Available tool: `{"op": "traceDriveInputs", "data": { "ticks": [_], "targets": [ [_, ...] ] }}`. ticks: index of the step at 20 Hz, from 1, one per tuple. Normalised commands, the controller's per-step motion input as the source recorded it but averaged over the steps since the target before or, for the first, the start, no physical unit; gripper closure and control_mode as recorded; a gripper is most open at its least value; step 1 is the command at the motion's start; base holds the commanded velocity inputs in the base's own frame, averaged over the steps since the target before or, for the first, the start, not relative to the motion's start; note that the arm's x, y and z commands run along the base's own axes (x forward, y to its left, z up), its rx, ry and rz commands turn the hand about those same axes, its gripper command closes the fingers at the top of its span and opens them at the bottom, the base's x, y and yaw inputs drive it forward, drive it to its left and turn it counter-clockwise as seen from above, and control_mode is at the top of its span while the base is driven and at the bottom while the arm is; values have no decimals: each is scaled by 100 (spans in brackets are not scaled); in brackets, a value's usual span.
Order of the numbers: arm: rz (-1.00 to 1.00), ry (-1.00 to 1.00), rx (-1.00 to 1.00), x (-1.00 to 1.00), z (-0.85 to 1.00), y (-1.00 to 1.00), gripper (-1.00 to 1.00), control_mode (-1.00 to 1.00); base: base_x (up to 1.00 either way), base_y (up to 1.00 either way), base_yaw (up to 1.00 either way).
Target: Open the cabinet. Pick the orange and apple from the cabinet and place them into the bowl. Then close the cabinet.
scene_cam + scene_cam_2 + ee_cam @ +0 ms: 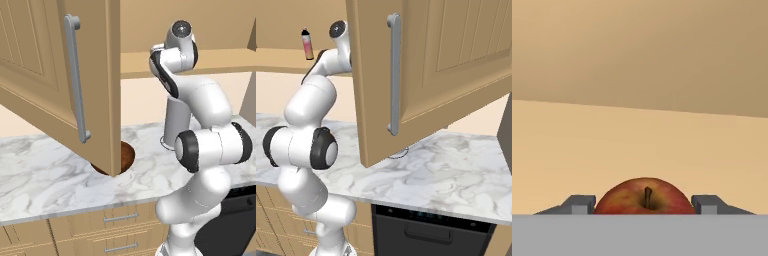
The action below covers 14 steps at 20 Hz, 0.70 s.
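1. Left base view: cabinet point(60, 75) door swung open across the upper left of the frame, long grey handle point(76, 80) running down it. Below the door's lower corner, at centre, a sliver of the dark brown bowl point(127, 156) on the marbled table point(45, 175). White arm point(200, 150) rising from lower right, reaching up toward the shelf point(220, 61) at upper right.

2. Right base view: open cabinet door across the upper centre and right of the frame, grey handle near the middle. Arm at left, bending up behind the door's edge. Small pink bottle point(307, 44) with a dark cap standing on the shelf at upper left. Dark appliance front point(431, 232) under the table at the bottom.

3. Hand view: red apple point(644, 196) at bottom centre, stem dimple facing the camera, sitting on the tan cabinet floor. Tool point(645, 204) closed in on the apple, one grey fingertip point(579, 204) pressed to each flank.
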Motion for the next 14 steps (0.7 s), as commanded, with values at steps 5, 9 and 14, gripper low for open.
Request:
{"op": "traceDriveInputs", "data": {
  "ticks": [5,9,14],
  "targets": [
    [0,-23,-4,-50,2,7,100,-100,0,0,0],
    [2,-8,-1,-87,1,32,100,-100,0,0,0],
    [9,-1,0,-96,3,41,100,-100,0,0,0]
  ]
}}
